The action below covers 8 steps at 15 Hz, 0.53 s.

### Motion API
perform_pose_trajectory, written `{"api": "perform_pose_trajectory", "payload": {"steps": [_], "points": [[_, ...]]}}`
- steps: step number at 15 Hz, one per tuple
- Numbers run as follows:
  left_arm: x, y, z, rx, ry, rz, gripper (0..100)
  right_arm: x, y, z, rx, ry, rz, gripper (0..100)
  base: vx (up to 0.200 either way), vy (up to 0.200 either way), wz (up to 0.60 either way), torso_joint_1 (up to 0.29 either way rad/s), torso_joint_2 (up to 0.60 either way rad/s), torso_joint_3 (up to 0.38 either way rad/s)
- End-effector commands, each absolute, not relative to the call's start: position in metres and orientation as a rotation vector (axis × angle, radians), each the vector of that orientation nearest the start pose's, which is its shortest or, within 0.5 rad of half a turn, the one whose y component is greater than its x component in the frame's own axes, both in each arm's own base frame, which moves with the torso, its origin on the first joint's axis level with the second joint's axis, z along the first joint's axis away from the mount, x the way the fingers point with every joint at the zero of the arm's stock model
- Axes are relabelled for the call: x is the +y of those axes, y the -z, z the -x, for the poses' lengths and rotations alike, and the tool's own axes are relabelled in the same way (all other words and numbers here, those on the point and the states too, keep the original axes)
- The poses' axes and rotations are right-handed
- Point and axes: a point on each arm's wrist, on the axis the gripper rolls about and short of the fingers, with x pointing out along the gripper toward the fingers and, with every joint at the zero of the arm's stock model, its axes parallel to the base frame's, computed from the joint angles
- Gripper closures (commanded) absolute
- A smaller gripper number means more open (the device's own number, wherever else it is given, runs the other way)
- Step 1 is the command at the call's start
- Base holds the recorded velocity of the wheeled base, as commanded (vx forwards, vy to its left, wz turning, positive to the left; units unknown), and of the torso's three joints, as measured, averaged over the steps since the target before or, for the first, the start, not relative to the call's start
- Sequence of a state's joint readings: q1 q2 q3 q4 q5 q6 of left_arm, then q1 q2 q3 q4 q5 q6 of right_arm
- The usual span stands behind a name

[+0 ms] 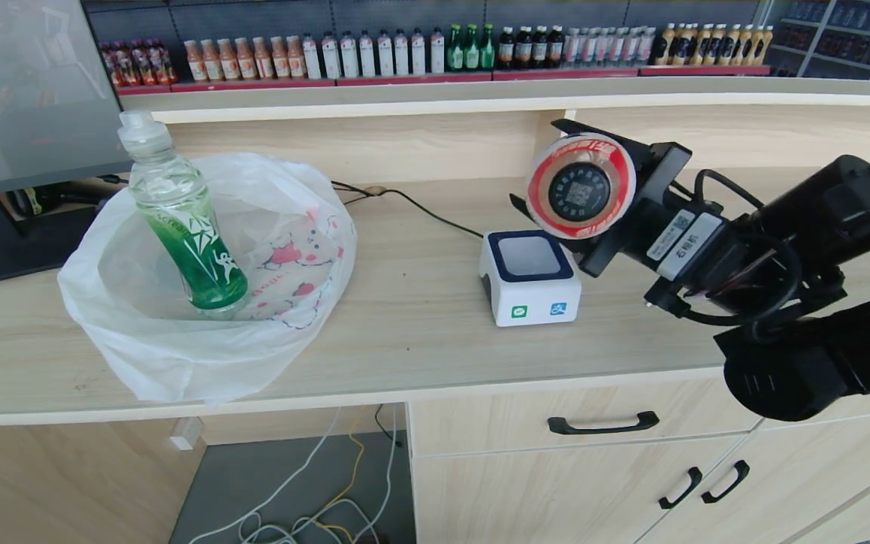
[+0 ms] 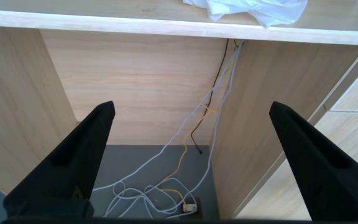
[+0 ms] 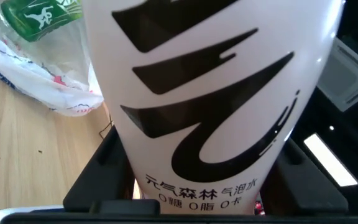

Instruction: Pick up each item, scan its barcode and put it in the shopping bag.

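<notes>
My right gripper (image 1: 544, 168) is shut on a white drink bottle (image 1: 581, 187) with black strokes, held on its side above and just right of the white scanner box (image 1: 529, 276). The bottle's red-rimmed round end faces the head camera. In the right wrist view the bottle (image 3: 210, 93) sits between the black fingers (image 3: 98, 174). A clear bottle with a green label (image 1: 186, 227) stands tilted inside the open white shopping bag (image 1: 140, 332) at the counter's left. My left gripper (image 2: 191, 155) hangs open in front of the counter, higher than its top, holding nothing.
A dark monitor (image 1: 20, 91) stands at the back left. A black cable (image 1: 420, 208) runs along the counter behind the scanner. Drawers with black handles (image 1: 603, 425) lie under the counter's right half; loose wires (image 2: 166, 186) lie on the floor in the open bay.
</notes>
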<state>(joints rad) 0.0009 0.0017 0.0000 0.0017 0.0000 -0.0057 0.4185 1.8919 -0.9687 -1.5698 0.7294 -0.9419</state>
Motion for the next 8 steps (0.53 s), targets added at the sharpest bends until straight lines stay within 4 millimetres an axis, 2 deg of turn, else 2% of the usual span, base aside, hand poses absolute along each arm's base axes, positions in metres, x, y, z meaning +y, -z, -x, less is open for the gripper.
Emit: {"api": "perform_pose_trajectory", "payload": {"steps": [1, 2, 3, 5, 8], "points": [[0.000, -0.075, 0.023, 0.003, -0.002, 0.006, 0, 0.156, -0.274, -0.273, -1.189, -0.663, 0.834, 100, 0.000, 0.000, 0.00, 0.000, 0.00, 0.000], [0.000, -0.075, 0.023, 0.003, -0.002, 0.006, 0, 0.157, -0.276, -0.270, -1.181, -0.657, 0.813, 100, 0.000, 0.000, 0.00, 0.000, 0.00, 0.000], [0.000, -0.075, 0.023, 0.003, -0.002, 0.006, 0, 0.152, -0.282, -0.255, -1.129, -0.592, 0.751, 100, 0.000, 0.000, 0.00, 0.000, 0.00, 0.000], [0.000, -0.075, 0.023, 0.003, -0.002, 0.006, 0, 0.142, -0.264, -0.243, -0.923, -0.573, 0.584, 100, 0.000, 0.000, 0.00, 0.000, 0.00, 0.000], [0.000, -0.075, 0.023, 0.003, -0.002, 0.006, 0, 0.133, -0.241, -0.229, -0.729, -0.645, 0.377, 100, 0.000, 0.000, 0.00, 0.000, 0.00, 0.000]]}}
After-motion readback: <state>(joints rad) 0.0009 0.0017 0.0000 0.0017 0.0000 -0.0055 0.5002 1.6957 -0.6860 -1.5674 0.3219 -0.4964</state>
